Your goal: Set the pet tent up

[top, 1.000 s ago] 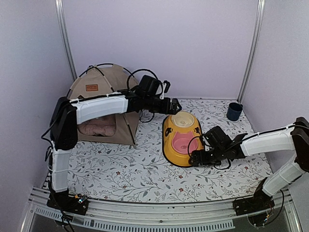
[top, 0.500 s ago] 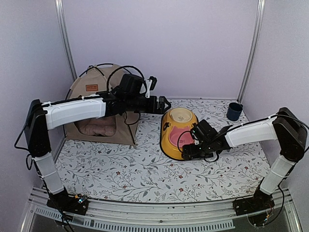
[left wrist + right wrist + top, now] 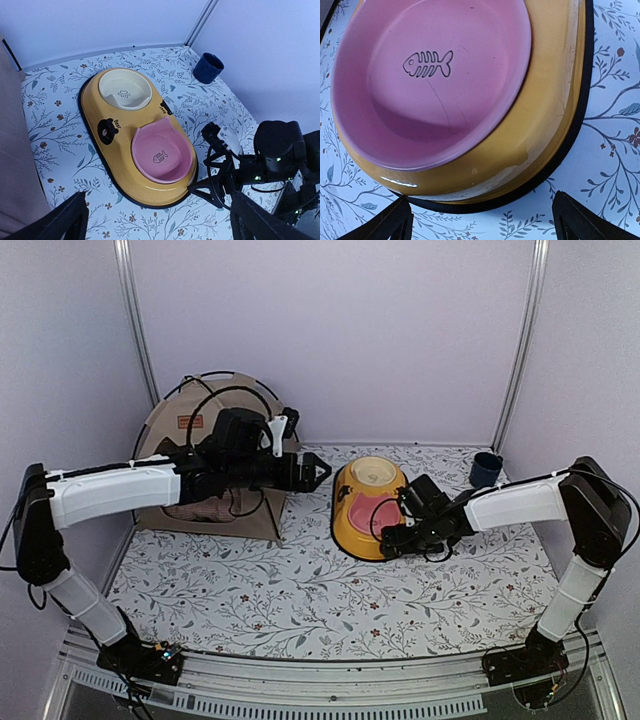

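The tan pet tent (image 3: pixel 163 428) stands upright at the back left, with black poles arching over it and a brown label on its roof. My left arm crosses its front. My left gripper (image 3: pixel 314 472) hangs open just right of the tent, above the mat, nothing between its fingers. In the left wrist view the tent's fabric (image 3: pixel 10 165) fills the left edge and the left gripper (image 3: pixel 160 220) looks down on the bowl stand. My right gripper (image 3: pixel 386 540) is open, its fingertips (image 3: pixel 196 186) at the near rim of the stand. The right gripper (image 3: pixel 482 220) holds nothing.
A yellow oval bowl stand (image 3: pixel 352 530) with a cream bowl and a pink bowl (image 3: pixel 430 75) lies mid-table, right of the tent. A dark blue cup (image 3: pixel 486 469) stands at the back right. A pink cushion (image 3: pixel 196 510) shows inside the tent doorway. Floral mat (image 3: pixel 280 590) covers the table.
My left arm has drawn back to the left, towards the tent. The right gripper has stayed at the near right edge of the bowl stand, and the stand has shifted back and left.
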`<state>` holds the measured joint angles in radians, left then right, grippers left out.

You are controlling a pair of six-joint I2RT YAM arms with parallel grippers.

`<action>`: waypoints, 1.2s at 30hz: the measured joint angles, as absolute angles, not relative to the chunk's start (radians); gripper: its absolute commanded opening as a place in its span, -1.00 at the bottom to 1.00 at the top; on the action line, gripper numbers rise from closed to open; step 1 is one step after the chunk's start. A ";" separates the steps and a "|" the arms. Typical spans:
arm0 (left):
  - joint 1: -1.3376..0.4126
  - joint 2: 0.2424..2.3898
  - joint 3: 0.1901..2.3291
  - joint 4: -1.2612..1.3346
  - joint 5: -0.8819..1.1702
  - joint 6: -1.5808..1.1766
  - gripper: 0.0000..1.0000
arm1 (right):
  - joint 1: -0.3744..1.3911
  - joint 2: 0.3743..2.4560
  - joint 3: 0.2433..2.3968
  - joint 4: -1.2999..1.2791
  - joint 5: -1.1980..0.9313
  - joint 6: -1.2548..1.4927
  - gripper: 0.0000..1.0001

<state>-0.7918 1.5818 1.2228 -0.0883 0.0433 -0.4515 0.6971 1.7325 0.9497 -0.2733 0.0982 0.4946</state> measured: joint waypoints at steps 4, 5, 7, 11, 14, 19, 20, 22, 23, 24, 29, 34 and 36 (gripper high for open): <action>-0.792 1.501 1.134 -0.062 0.024 -0.437 0.99 | 0.697 1.722 0.957 -0.259 0.091 0.488 0.98; -0.792 1.482 1.117 -0.060 0.017 -0.436 0.98 | 0.695 1.712 0.955 -0.255 0.091 0.487 0.98; -0.792 1.439 1.077 -0.051 0.004 -0.431 0.99 | 0.691 1.677 0.952 -0.249 0.087 0.485 0.98; -0.791 1.363 1.005 -0.041 -0.034 -0.430 0.99 | 0.688 1.568 0.942 -0.224 0.076 0.485 0.98; -0.789 1.311 0.955 -0.042 -0.068 -0.432 0.98 | 0.685 1.495 0.929 -0.192 0.075 0.484 0.98; -0.775 1.229 0.890 -0.057 -0.136 -0.461 0.99 | 0.627 1.382 0.883 -0.157 0.073 0.482 0.98; -0.769 1.214 0.878 -0.061 -0.147 -0.468 0.99 | 0.604 1.359 0.871 -0.155 0.078 0.482 0.98; -0.754 1.184 0.851 -0.068 -0.165 -0.487 0.99 | 0.560 1.304 0.844 -0.148 0.100 0.483 0.98; -0.744 1.169 0.835 -0.070 -0.173 -0.496 0.99 | 0.544 1.279 0.831 -0.144 0.113 0.483 0.98; -0.738 1.161 0.825 -0.075 -0.178 -0.503 0.98 | 0.525 1.246 0.813 -0.134 0.130 0.483 0.98; -0.709 1.138 0.796 -0.122 -0.230 -0.553 0.99 | 0.473 1.118 0.738 -0.059 0.195 0.473 0.98; -0.680 1.094 0.765 -0.172 -0.335 -0.627 0.99 | 0.470 1.102 0.699 0.015 0.232 0.398 0.98; -0.664 1.076 0.739 -0.170 -0.357 -0.631 0.99 | 0.470 1.114 0.697 0.041 0.252 0.358 0.98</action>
